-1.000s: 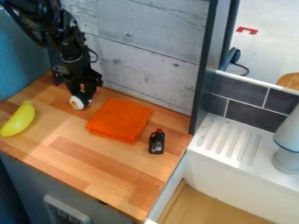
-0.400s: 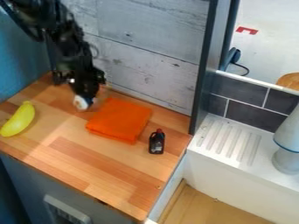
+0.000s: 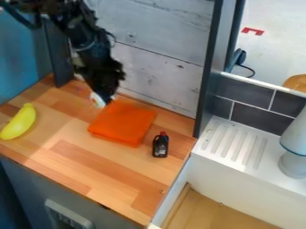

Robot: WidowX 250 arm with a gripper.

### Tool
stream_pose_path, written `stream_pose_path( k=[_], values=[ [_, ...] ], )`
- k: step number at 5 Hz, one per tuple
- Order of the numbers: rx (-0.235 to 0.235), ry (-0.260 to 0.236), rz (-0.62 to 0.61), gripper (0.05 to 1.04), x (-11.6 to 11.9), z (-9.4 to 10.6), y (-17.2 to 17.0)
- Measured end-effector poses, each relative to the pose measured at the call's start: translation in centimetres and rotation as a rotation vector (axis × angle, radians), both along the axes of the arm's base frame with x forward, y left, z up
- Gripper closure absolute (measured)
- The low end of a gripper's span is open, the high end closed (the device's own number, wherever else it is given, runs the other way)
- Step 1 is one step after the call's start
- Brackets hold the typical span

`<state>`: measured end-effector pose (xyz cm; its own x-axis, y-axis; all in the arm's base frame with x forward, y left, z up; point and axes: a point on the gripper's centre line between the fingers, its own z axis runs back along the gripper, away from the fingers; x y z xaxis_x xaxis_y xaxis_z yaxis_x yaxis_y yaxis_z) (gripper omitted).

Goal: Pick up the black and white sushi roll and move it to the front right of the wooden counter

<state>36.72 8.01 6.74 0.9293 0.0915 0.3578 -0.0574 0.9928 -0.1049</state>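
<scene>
Black two-finger gripper [image 3: 105, 95], shifted right toward folded orange cloth [image 3: 122, 123], cloth unmoved, curved yellow banana [image 3: 19, 122] and red-capped black bottle [image 3: 160, 145] likewise, small rounded white object [image 3: 97, 100] pinched in claw, beside cloth's upper corner.

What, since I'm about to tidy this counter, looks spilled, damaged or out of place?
Nothing stands out: the orange cloth lies folded, the dark bottle has its red cap on, and the banana looks whole. I can't judge the small white object in the gripper.
</scene>
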Motion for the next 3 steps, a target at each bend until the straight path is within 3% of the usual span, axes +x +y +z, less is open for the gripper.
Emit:
stream_pose_path(
  k=[1,2,3],
  values=[
    [-0.013,0.028,-0.112,0.631,-3.2,-0.6,-4.6],
    [-0.01,0.054,-0.21,0.631,-4.8,-1.9,-8.3],
    [-0.013,0.07,-0.238,0.631,-5.7,-2.7,-9.4]
  ],
)
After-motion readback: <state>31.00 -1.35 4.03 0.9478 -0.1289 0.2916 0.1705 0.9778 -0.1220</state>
